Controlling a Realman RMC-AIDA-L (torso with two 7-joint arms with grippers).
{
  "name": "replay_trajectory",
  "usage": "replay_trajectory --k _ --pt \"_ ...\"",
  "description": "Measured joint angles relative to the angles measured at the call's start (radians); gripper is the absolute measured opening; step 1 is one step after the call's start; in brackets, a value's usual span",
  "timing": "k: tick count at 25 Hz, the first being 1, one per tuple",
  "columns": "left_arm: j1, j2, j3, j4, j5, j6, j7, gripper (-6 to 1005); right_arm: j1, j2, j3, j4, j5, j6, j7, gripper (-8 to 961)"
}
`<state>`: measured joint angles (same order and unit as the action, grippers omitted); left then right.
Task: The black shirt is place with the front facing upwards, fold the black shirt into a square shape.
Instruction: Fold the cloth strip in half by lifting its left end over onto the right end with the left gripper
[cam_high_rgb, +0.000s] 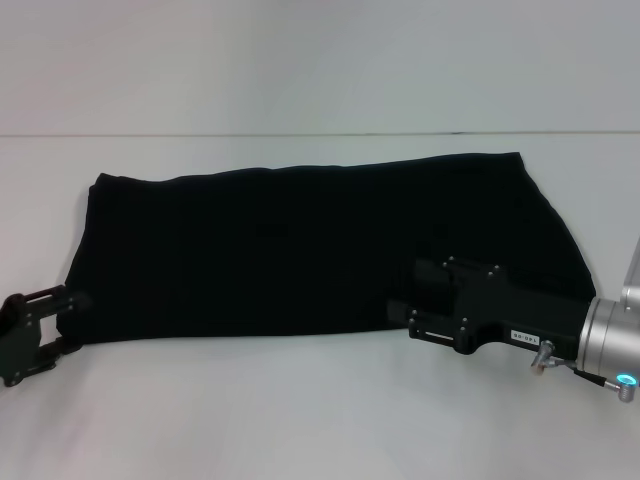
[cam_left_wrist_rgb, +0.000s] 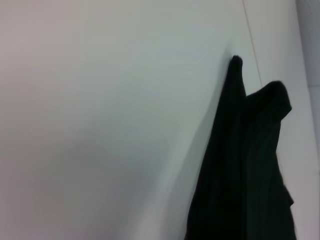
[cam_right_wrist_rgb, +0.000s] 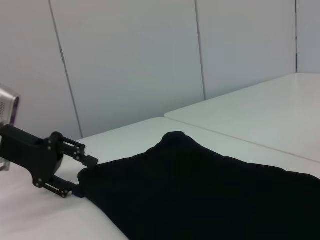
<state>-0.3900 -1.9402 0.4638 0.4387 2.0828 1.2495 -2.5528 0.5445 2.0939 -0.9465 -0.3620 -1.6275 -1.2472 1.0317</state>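
Observation:
The black shirt (cam_high_rgb: 320, 250) lies across the white table as a long folded band, with no lettering or label showing. It also shows in the left wrist view (cam_left_wrist_rgb: 245, 165) and the right wrist view (cam_right_wrist_rgb: 210, 190). My left gripper (cam_high_rgb: 78, 322) is open at the shirt's near left corner, low on the table. In the right wrist view that gripper (cam_right_wrist_rgb: 89, 178) has the shirt corner between its spread jaws. My right gripper (cam_high_rgb: 412, 300) lies over the shirt's near right edge, pointing left. Its jaws stand apart, black against the black cloth.
The white table (cam_high_rgb: 300, 420) runs bare in front of the shirt and behind it up to a seam line (cam_high_rgb: 320, 135). A second table surface (cam_right_wrist_rgb: 260, 107) and grey wall panels (cam_right_wrist_rgb: 130, 60) stand beyond.

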Motion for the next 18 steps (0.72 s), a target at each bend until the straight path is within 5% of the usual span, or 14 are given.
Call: replay_trajectory --k 11,18 --pt "-0.034 0.002 0.036 0.011 0.032 -0.005 -0.003 623 0.002 0.001 0.0 0.001 0.001 -0.004 0.002 745" --pt "-0.036 -0.007 0.053 0.029 0.033 -0.017 0.018 441 0.0 0.001 0.001 0.002 0.003 -0.012 0.003 745"
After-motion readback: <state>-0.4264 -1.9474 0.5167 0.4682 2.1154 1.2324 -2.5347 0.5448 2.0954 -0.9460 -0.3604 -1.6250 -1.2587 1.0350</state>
